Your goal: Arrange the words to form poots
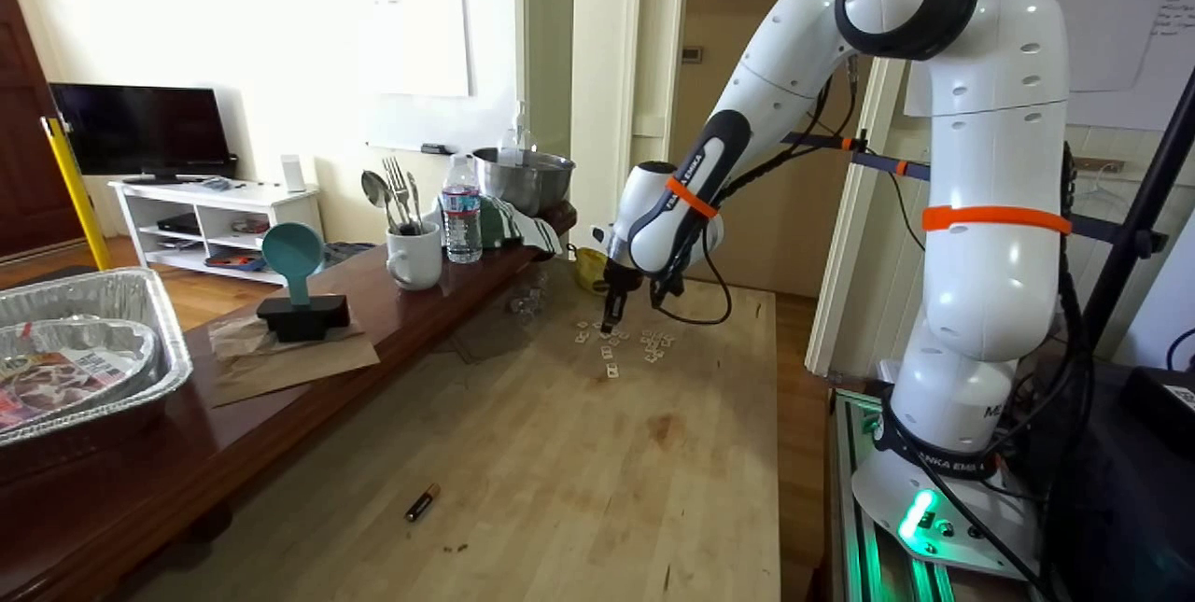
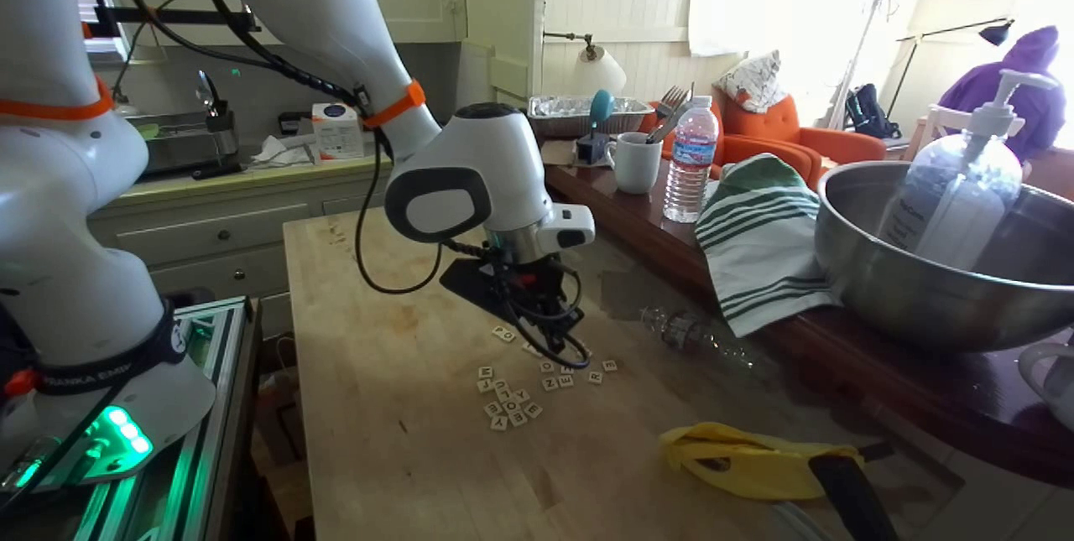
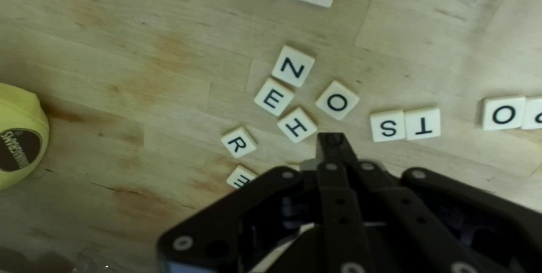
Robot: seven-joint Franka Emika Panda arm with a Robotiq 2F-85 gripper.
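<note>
The words are small pale letter tiles on the wooden table (image 1: 672,481). In the wrist view the S tile (image 3: 388,126) and T tile (image 3: 422,123) touch side by side. Right of a gap, an O tile (image 3: 504,113) touches a tile (image 3: 534,113) cut off by the frame edge; an exterior view shows this pair as PO (image 2: 503,334). A loose O tile (image 3: 337,100) lies near the H tile (image 3: 297,125). My gripper (image 3: 334,139) is shut with nothing visible between its tips, above the table between H and S. It also shows in both exterior views (image 1: 611,320) (image 2: 560,340).
More loose tiles (image 2: 512,404) lie in a cluster nearby. A yellow bag (image 2: 738,461) and a clear bottle (image 2: 696,335) lie on the table. A battery (image 1: 422,501) lies further off. A raised dark ledge (image 1: 397,317) with a mug (image 1: 414,257) and metal bowl (image 1: 523,182) runs alongside.
</note>
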